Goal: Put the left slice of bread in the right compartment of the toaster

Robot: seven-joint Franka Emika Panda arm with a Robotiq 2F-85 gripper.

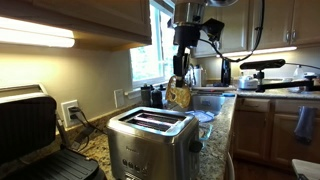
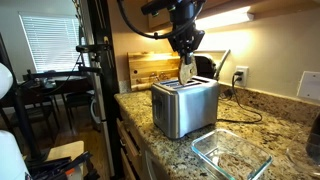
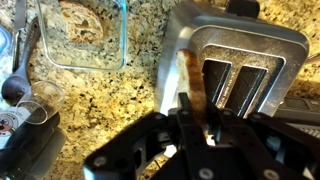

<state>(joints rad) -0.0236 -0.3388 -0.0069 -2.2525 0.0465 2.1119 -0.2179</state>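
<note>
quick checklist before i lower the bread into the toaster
1. Grip: tool shut on bread slice - ok.
2. Slice hangs upright, edge down - ok.
3. Slice above the toaster - ok.
4. Slice lined up over the right slot - cannot tell; in the wrist view it looks off to one side of both slots.
5. Slots empty - ok.
6. Glass dish apart from toaster - ok.
</note>
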